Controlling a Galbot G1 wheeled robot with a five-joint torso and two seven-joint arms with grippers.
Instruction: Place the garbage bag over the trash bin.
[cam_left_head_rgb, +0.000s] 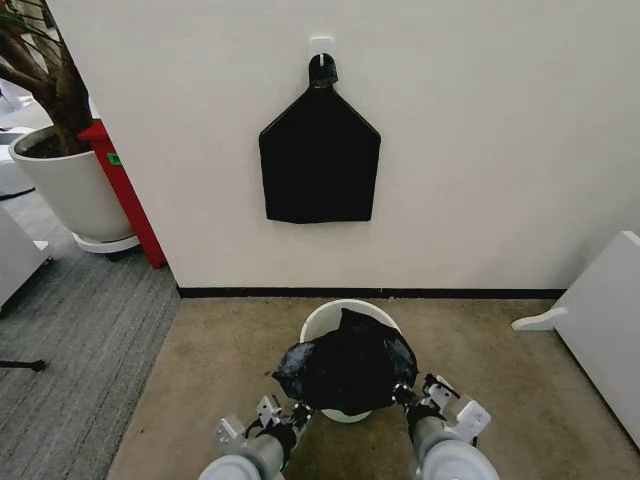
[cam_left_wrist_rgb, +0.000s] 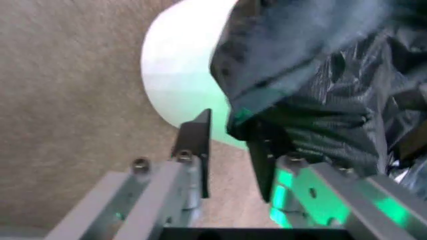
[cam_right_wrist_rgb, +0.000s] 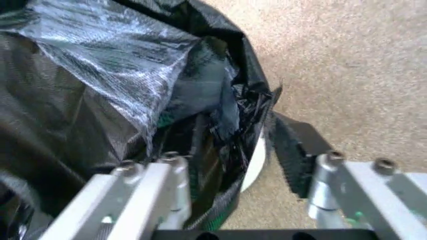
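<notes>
The trash bin (cam_left_head_rgb: 322, 318), a small round white bucket, stands on the brown carpet close to the wall. The garbage bag (cam_left_head_rgb: 347, 366), crinkled glossy black plastic, lies bunched over its near half, and the far rim is bare. My left gripper (cam_left_head_rgb: 296, 411) is at the bag's left lower edge. In the left wrist view the left gripper (cam_left_wrist_rgb: 230, 155) is open: bin (cam_left_wrist_rgb: 177, 75) and carpet show in the gap, and the bag (cam_left_wrist_rgb: 333, 100) drapes against one finger. My right gripper (cam_left_head_rgb: 406, 396) is at the bag's right edge. The right gripper (cam_right_wrist_rgb: 233, 135) is open, with bag film (cam_right_wrist_rgb: 113, 85) covering one finger.
A flat black bundle (cam_left_head_rgb: 319, 160) hangs from a hook on the white wall behind the bin. A large white plant pot (cam_left_head_rgb: 68, 185) and a red post (cam_left_head_rgb: 125, 190) stand at the far left. A white panel (cam_left_head_rgb: 605, 320) leans at the right. Bare carpet (cam_left_head_rgb: 215, 360) surrounds the bin.
</notes>
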